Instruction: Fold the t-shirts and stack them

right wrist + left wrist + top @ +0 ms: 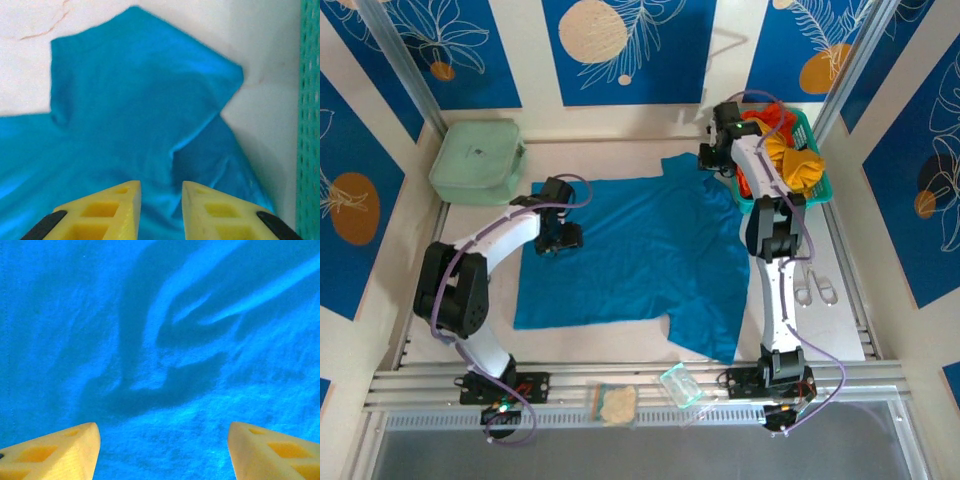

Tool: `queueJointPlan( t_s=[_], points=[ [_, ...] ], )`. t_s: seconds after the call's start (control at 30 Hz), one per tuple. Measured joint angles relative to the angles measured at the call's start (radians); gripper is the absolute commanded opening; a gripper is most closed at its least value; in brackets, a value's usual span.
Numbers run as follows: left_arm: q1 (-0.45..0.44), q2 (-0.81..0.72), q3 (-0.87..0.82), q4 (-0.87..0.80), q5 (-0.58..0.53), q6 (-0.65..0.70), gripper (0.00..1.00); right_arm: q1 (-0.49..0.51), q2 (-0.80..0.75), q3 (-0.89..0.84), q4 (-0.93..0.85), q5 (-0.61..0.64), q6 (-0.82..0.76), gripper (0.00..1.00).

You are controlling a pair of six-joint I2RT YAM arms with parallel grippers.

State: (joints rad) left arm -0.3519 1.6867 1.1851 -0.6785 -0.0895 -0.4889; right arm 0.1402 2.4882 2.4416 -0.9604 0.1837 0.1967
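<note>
Left fingers (55, 452) spread wide, right fingers (107, 210) nearly together, grip unclear; we reckon this teal t-shirt (640, 250) is light, floppy, so pinch its hem corners.

Basket (310, 125) hems right claw (160, 186); case (475, 160) blocks far-left corner.

White table (620, 345) boxed in by cream walls (525, 50) — blue panels (650, 70) on them carry white leaf outlines and orange or cream discs. Metal posts (405, 60) slant up at the far corners — aluminium rails (570, 376) line the near edge.
</note>
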Motion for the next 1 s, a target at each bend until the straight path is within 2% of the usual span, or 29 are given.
queueJointPlan(
  t_s=[0.07,0.17,0.33,0.7,1.0],
  points=[
    [0.000,-0.007,0.000,0.002,-0.006,0.000,0.69,0.002,0.085,0.145,-0.038,0.037,-0.014,0.31],
    [0.000,-0.009,0.002,0.002,-0.017,0.001,0.69,0.001,0.147,0.257,-0.066,0.095,-0.022,0.32],
    [0.000,-0.009,0.002,0.001,-0.027,0.001,0.69,-0.012,0.149,0.259,-0.077,0.142,-0.009,0.32],
    [0.000,-0.003,0.003,0.001,-0.048,0.001,0.68,-0.093,0.153,0.262,-0.054,0.130,0.021,0.36],
    [0.000,0.013,0.013,-0.018,-0.075,-0.004,0.70,-0.053,0.148,0.259,-0.027,0.101,-0.014,0.41]
  ],
)
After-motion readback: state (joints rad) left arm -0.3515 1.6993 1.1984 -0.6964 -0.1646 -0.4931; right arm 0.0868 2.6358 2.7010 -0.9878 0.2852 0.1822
